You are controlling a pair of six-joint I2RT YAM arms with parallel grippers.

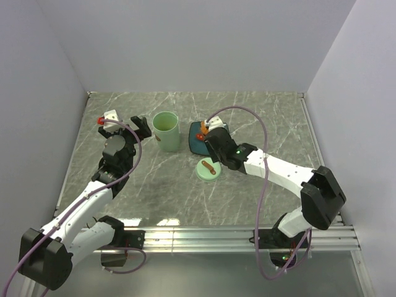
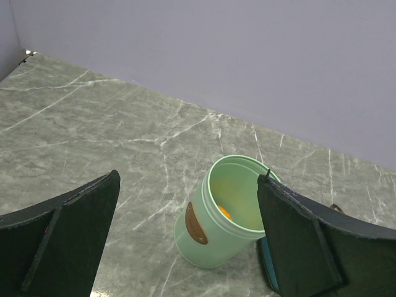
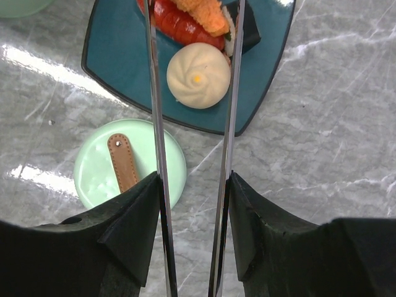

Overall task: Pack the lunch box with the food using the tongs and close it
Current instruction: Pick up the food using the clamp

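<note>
The pale green lunch box (image 1: 166, 130) stands upright without its lid, and an orange piece (image 2: 224, 212) lies inside it. Its round lid (image 3: 130, 164), with a brown strap handle, lies flat on the table beside the teal plate (image 3: 117, 55). A beige bun (image 3: 198, 75), a red sausage (image 3: 185, 25) and a fried chunk (image 3: 207, 12) sit on the plate. My right gripper (image 3: 193, 182) is shut on the tongs (image 3: 154, 93). The two thin arms stand apart, one on each side of the bun, and their tips run out of view. My left gripper (image 2: 189, 178) is open, just left of the lunch box.
Grey walls close in the marble table (image 1: 266, 124) at the back and on both sides. A metal rail (image 1: 247, 235) runs along the near edge. The lid (image 1: 208, 169) lies just in front of the plate (image 1: 197, 143), under my right arm.
</note>
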